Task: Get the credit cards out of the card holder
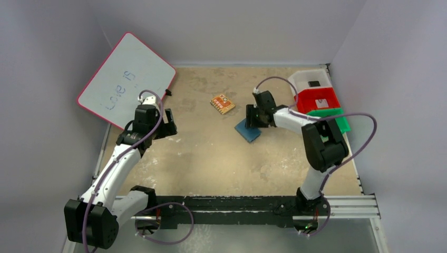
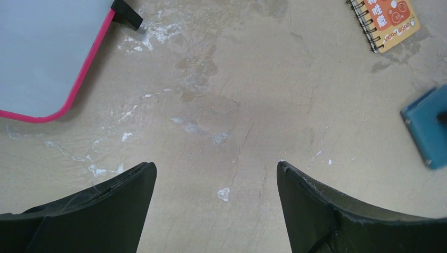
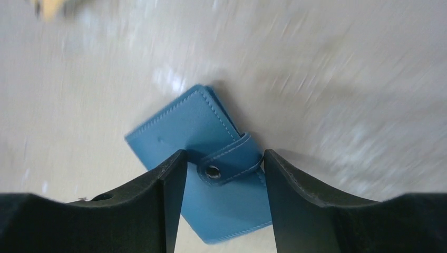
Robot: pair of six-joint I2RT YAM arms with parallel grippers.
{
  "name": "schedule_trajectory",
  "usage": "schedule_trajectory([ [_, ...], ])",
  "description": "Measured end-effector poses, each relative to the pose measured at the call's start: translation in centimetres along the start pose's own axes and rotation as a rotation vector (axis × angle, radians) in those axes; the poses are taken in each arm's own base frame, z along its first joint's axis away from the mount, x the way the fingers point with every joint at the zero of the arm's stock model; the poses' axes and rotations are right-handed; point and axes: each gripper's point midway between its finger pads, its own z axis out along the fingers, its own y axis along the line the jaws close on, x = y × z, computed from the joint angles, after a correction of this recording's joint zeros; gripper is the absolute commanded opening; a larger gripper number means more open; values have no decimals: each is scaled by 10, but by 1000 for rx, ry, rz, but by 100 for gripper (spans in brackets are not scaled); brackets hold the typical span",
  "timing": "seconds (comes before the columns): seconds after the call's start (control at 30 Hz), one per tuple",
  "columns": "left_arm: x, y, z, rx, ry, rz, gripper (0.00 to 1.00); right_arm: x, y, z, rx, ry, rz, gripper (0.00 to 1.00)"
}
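The card holder [image 1: 248, 130] is a blue wallet lying closed and flat on the table, its snap tab [image 3: 230, 161] fastened. It also shows in the right wrist view [image 3: 179, 124] and at the right edge of the left wrist view [image 2: 427, 126]. My right gripper [image 1: 256, 119] is low over it, open, with its fingers straddling the tab [image 3: 224, 156]. No credit cards show; they are hidden inside the wallet. My left gripper [image 1: 169, 124] is open and empty over bare table [image 2: 216, 166], well to the left of the wallet.
An orange spiral notebook [image 1: 223, 103] lies just behind and left of the wallet. A pink-rimmed whiteboard [image 1: 124, 79] leans at the back left. White [image 1: 305, 79], red [image 1: 319, 100] and green [image 1: 337, 120] bins stand at the right edge; a small black rectangle [image 1: 314, 83] lies in the white one.
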Motion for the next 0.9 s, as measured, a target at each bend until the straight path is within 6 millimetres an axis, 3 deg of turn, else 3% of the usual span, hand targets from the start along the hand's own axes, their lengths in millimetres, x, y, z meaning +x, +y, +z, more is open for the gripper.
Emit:
schedule_trajectory([
  [0.13,0,2,1,-9,-1,0,85,66,34,-29,-140,81,38,58],
  [0.23,1,2,3,-16,7,1,85,101,72,-46,-240,125,25,60],
  [0.37,2,3,5,-20,13,1,85,141,124,-63,-332,187,-32,66],
  [0.5,2,4,5,-22,12,1,85,163,153,-78,-325,229,-96,74],
  [0.6,2,4,5,-23,12,2,85,146,160,-88,-279,197,-95,85],
  [0.67,2,4,5,-24,11,1,85,118,158,-93,-217,126,-75,99],
  [0.73,2,4,5,-26,11,2,85,82,151,-102,-131,31,-34,100],
  [0.83,2,4,5,-25,10,1,85,18,124,-121,7,-124,69,100],
  [0.9,2,4,5,-26,11,2,85,-22,91,-130,90,-206,157,100],
])
